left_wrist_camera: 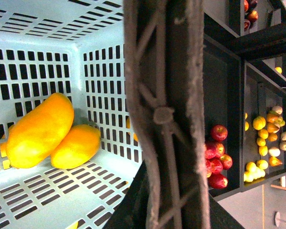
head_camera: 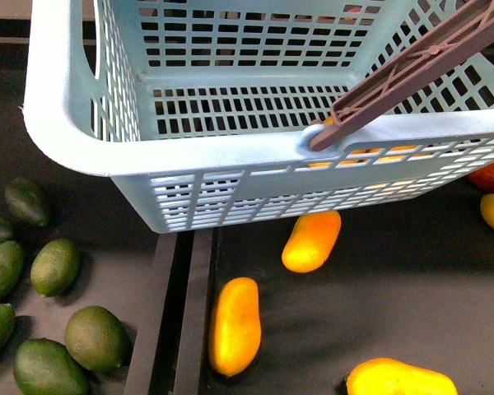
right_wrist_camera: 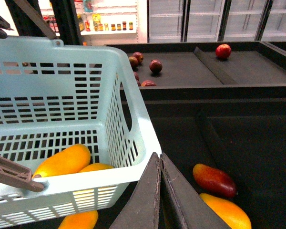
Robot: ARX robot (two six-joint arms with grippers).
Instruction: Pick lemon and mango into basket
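The pale mint-green basket (head_camera: 230, 156) hangs above the display, lifted by its brown handle (left_wrist_camera: 164, 114). My left gripper (left_wrist_camera: 163, 210) is shut on that handle. Inside the basket, the longer orange-yellow mango (left_wrist_camera: 38, 130) lies against the shorter, plumper lemon (left_wrist_camera: 77, 145) in a corner. The right wrist view shows the same pair, the mango (right_wrist_camera: 62, 162) and the lemon (right_wrist_camera: 97, 168), behind the basket (right_wrist_camera: 86, 109) wall. My right gripper (right_wrist_camera: 160, 160) is shut with nothing in it, just outside the basket's near corner.
Green oval fruits (head_camera: 56, 267) lie at the lower left, past a dark divider (head_camera: 177, 313). Loose orange-yellow fruits (head_camera: 235, 325) rest under the basket. A red-and-yellow fruit (right_wrist_camera: 214, 180) lies close to my right gripper. Red apples (left_wrist_camera: 218, 157) fill a further bin.
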